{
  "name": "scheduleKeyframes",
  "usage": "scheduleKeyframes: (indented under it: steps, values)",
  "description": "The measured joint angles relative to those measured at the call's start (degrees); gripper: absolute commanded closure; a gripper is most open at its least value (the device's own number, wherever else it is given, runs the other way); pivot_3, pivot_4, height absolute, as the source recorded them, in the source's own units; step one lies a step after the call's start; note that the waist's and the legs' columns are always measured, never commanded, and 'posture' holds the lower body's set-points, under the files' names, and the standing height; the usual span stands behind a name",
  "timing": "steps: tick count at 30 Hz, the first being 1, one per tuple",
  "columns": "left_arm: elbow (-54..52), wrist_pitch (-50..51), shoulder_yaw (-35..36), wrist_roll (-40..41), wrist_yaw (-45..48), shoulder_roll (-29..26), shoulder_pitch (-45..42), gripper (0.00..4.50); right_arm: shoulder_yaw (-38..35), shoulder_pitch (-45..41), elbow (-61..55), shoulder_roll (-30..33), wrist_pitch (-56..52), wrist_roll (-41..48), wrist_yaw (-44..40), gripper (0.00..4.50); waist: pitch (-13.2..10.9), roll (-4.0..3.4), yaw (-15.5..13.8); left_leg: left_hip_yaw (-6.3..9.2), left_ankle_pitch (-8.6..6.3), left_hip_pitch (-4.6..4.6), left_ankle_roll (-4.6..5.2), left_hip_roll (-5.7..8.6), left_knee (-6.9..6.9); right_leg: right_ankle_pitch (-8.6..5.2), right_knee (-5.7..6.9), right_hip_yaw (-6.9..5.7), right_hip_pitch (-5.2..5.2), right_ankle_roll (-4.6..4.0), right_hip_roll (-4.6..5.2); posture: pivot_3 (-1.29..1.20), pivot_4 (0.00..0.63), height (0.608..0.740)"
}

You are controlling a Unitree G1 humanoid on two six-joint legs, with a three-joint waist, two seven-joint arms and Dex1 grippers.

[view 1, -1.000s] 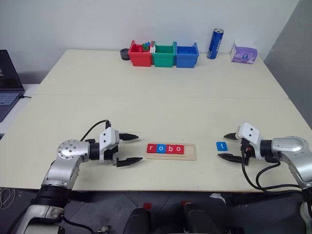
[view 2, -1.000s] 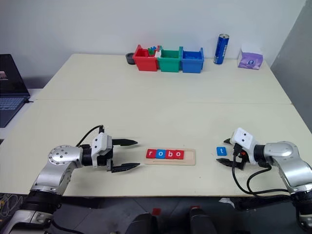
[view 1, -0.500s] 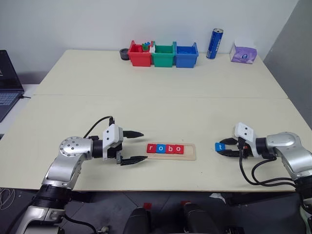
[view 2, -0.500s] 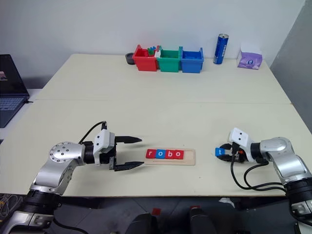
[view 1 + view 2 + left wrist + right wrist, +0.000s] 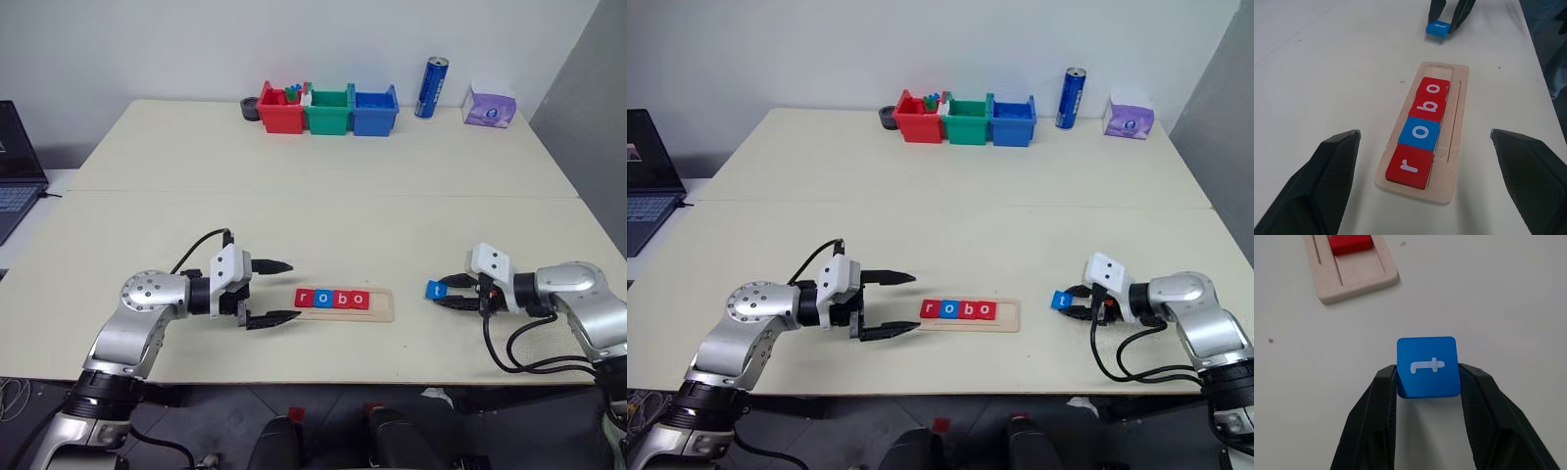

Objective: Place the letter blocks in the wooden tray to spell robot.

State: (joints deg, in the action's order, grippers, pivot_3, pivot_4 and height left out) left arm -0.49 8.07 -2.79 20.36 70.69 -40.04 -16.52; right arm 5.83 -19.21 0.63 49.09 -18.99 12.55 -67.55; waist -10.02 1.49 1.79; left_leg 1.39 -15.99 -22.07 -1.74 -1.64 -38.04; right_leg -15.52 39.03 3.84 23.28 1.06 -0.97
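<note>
The wooden tray (image 5: 345,304) lies on the bench (image 5: 323,225) near its front edge, with four letter blocks (image 5: 332,299) set in a row in it from its left end. The t block (image 5: 435,290) is held to the right of the tray between the jaws of the right gripper (image 5: 448,293), while the left gripper (image 5: 277,292) is placed just left of the tray. Three bins (image 5: 328,109) are lined up at the far edge, with a can (image 5: 432,87) to their right.

Bare tabletop (image 5: 411,230) between wooden tray (image 5: 345,305) and right gripper (image 5: 439,294), which pinches blue t block (image 5: 434,290); nothing in between. Tray's right end slot vacant beside four seated letter blocks (image 5: 333,299). Left gripper (image 5: 279,291), jaws spread wide, crowds tray's left end. Bins (image 5: 328,109), can (image 5: 432,87) well apart at far edge.
</note>
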Motion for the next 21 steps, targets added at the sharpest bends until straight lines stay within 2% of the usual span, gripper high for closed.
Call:
scheduleKeyframes:
  steps: [8,15,21]
  values:
    - [0.74,-1.26,0.00,-0.07,0.02,0.37,0.02,0.00,1.82,1.47,-16.20,1.35,-9.49,2.78,0.53,3.04,0.00,0.00,0.00,0.04,0.00,0.00,0.00,0.01,-0.01,-0.01,0.00,-0.02,-0.01,0.02,0.00,0.00,0.150,0.740]
    - [2.97,-2.52,-0.03,-0.28,0.06,0.93,-0.23,0.00,8.57,-2.09,-18.21,-2.39,-14.38,-0.31,4.96,3.04,0.00,0.00,0.04,0.03,0.00,0.01,0.00,0.01,-0.02,0.00,0.00,-0.02,0.00,0.01,0.00,0.00,0.150,0.740]
    - [3.59,-4.07,-0.05,-0.39,0.24,1.04,-0.24,0.00,11.37,-4.77,-18.17,-5.17,-17.61,-2.31,7.94,3.04,0.00,0.00,0.00,0.04,0.00,-0.03,0.00,0.01,-0.02,0.00,-0.02,-0.05,0.00,0.00,0.02,0.00,0.150,0.740]
